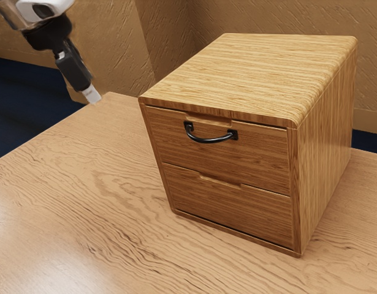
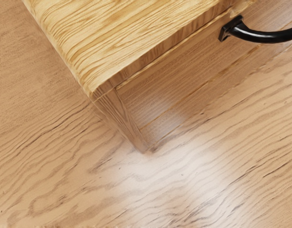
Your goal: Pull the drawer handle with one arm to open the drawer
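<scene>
A small wooden cabinet [image 1: 255,73] with two drawers stands on the table [image 1: 84,202]. The top drawer [image 1: 255,153] carries a black curved handle [image 1: 209,136], and its front sits flush with the cabinet face. My gripper [image 1: 90,94] hangs in the air at the exterior view's upper left, well apart from the cabinet and higher than the handle, holding nothing. In the wrist view the cabinet's [image 2: 117,38] near front corner lies under my hand, with one end of the handle [image 2: 259,34] off to the side.
The lower drawer [image 1: 237,205] has no handle, only a shallow notch along its upper edge. The wooden table stretches wide in front of the cabinet. Textured tan walls [image 1: 176,30] stand behind, and a dark blue floor [image 1: 22,104] lies beyond the table's edge.
</scene>
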`<action>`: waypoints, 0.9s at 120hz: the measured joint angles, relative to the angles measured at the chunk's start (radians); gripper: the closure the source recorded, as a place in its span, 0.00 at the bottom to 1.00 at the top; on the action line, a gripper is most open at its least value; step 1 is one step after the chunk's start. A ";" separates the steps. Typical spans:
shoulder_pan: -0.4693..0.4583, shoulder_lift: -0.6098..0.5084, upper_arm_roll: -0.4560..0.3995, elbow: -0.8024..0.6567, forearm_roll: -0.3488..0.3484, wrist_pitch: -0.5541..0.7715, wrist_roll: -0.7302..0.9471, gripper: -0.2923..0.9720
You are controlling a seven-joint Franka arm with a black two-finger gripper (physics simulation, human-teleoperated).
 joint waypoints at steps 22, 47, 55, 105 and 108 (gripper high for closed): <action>0.112 -0.036 -0.008 -0.005 -0.066 -0.007 -0.016 0.23; -0.080 0.008 -0.009 0.040 -0.052 0.011 0.049 0.23; -0.043 0.057 -0.005 0.047 -0.051 0.023 0.095 0.23; 0.018 0.162 -0.003 0.024 -0.077 0.051 0.338 0.22; 0.016 0.143 -0.004 0.004 -0.078 0.052 0.353 0.22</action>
